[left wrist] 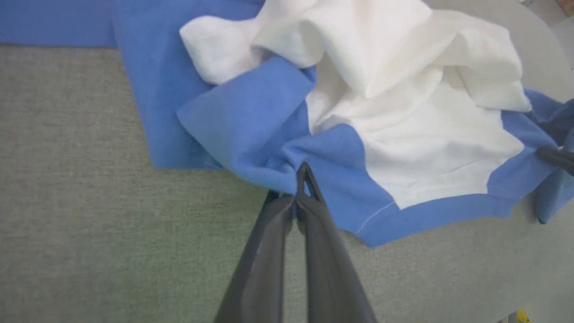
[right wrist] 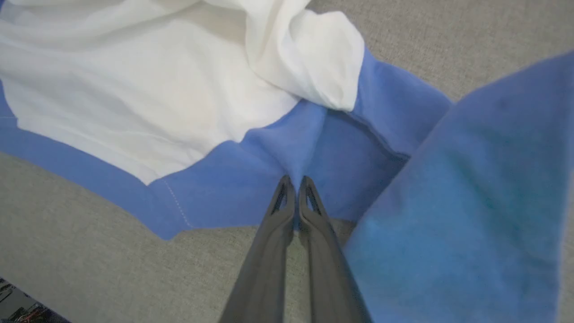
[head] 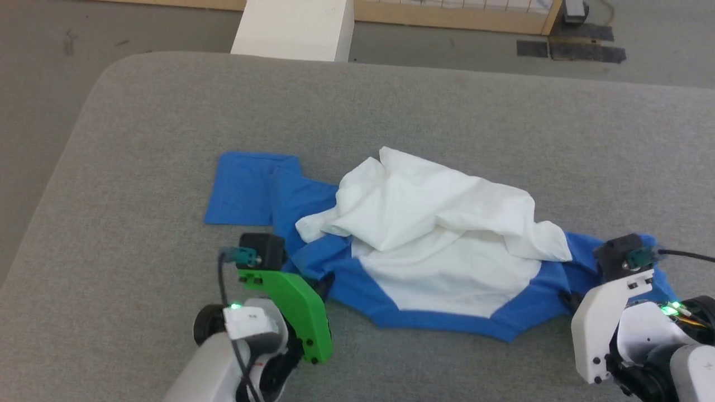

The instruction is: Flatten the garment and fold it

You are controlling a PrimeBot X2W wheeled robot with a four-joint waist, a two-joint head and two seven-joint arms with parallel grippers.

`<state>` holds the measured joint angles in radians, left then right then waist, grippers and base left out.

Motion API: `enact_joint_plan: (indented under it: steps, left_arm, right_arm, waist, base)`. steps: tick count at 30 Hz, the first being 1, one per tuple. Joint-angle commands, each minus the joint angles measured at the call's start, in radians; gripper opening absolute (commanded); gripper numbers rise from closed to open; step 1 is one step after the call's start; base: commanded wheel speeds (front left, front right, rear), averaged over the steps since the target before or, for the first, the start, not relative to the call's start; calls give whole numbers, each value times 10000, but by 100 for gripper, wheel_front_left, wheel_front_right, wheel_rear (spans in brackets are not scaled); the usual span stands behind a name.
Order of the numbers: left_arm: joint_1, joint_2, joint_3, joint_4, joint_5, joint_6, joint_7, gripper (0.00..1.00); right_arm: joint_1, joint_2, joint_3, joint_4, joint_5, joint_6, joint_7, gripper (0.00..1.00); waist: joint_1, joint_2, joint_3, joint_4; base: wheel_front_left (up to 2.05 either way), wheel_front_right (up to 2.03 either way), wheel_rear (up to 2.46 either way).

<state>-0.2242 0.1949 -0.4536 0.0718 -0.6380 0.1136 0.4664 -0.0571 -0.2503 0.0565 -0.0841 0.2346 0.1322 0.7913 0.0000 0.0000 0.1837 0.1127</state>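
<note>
In the head view, the garment (head: 435, 245) lies crumpled mid-table (head: 391, 100), its long axis running left to right. In the left wrist view, the left gripper (left wrist: 304, 179) pinches its blue shoulder, fingers together. In the right wrist view, the right gripper (right wrist: 293, 188) is clamped on blue cloth.

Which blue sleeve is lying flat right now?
The left sleeve, spread flat on the table beyond the left gripper. The right sleeve is rumpled and raised off the table beside the right gripper.
</note>
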Motion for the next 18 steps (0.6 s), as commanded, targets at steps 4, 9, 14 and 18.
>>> enact_joint_plan:
  steps: [4, 9, 14, 18]
  left_arm:
    - [-493, 144, 587, -1081, -440, -270, -254, 0]
    - [-1805, 438, 1110, -1816, -590, -432, -13, 0]
    - [-3567, 521, 1362, -1779, -629, -729, 180, 0]
    - [-4991, 605, 1479, -1295, -361, -965, 45, 0]
  right_arm:
    - [-639, -2, -277, -425, 904, -15, -98, 0]
    - [-1780, -232, -371, -867, 2268, -15, 3, 0]
    - [-3164, -598, -412, -1079, 3367, -15, 157, 0]
    - [-4254, -649, -432, -1068, 3960, -15, 179, 0]
  waist:
    - [0, 0, -504, 11]
    - [0, 0, -1055, -34]
    - [0, 0, -1585, -91]
    - [0, 0, -1872, -180]
  base:
    - [0, 0, 0]
    - [0, 0, 0]
    - [0, 0, 0]
    - [0, 0, 0]
